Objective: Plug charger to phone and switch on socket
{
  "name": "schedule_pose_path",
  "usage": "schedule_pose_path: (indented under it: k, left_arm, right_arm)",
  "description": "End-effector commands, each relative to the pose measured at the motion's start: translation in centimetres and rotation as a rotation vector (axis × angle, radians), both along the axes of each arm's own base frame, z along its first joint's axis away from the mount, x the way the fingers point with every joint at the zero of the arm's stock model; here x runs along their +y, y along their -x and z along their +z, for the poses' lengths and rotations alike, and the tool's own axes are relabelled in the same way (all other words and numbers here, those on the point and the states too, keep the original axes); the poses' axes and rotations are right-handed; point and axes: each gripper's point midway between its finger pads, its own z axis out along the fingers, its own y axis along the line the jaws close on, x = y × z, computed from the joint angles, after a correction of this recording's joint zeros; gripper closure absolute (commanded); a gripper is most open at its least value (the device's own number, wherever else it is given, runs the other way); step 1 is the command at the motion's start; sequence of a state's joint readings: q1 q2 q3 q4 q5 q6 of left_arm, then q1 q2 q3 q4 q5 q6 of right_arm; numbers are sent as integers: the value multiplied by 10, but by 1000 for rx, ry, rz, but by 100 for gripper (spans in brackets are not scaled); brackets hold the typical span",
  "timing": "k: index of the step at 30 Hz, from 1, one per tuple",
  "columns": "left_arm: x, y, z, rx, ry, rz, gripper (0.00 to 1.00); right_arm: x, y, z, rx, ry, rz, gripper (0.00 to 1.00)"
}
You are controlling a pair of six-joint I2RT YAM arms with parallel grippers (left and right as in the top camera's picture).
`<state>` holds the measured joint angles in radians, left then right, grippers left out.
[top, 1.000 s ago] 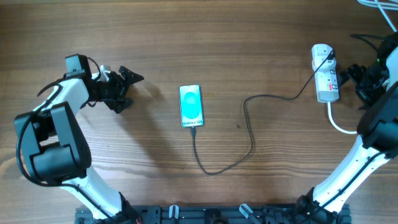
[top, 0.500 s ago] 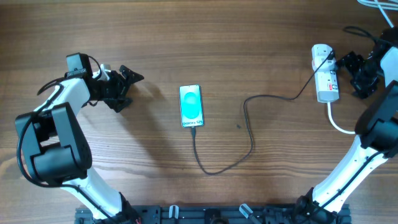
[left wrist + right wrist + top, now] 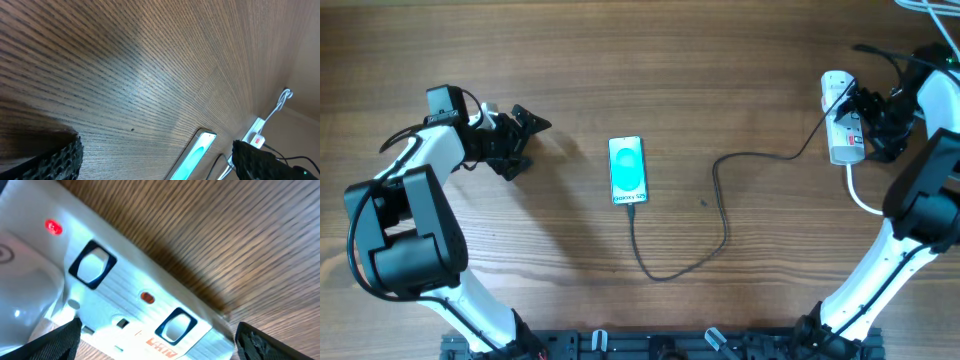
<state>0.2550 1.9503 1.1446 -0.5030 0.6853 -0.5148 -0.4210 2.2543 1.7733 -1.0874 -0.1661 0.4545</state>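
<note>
Right jaws nearer near-to-far socket (image 3: 840, 140)

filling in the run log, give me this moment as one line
left gripper: open, apart from phone | right gripper: open, at socket | charger: tip at phone's bottom edge | switch state: cannot tell

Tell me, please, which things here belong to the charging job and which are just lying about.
Job: phone, charger, socket.
Lying about: white cables at the overhead view's top right.
</note>
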Motion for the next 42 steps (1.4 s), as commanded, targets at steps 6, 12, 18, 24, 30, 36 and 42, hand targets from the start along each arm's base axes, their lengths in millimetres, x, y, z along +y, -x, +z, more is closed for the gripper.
schedule_pose_path:
  k: [6, 12, 18, 24, 30, 36, 42]
  left_arm:
    - [19, 11, -28, 78, -118, 34, 0]
    - [19, 10, -28, 72, -120, 34, 0]
    - [20, 7, -27, 60, -122, 35, 0]
    - [20, 7, -27, 60, -123, 35, 0]
    - [21, 8, -28, 61, -127, 35, 0]
    - [28, 32, -40, 186, -189, 46, 0]
    - [15, 84, -40, 410, -135, 13, 0]
  right_arm:
    - [3, 15, -29, 74, 36, 197, 0]
    - [-10, 6, 28, -78, 111, 435, 0]
    - [-20, 5, 53, -107, 195, 494, 0]
    - [-39, -38, 64, -265, 319, 478, 0]
    - [-59, -83, 87, -439, 457, 459, 0]
    - [-60, -84, 88, -446, 463, 459, 0]
    - [-60, -84, 88, -446, 463, 459, 0]
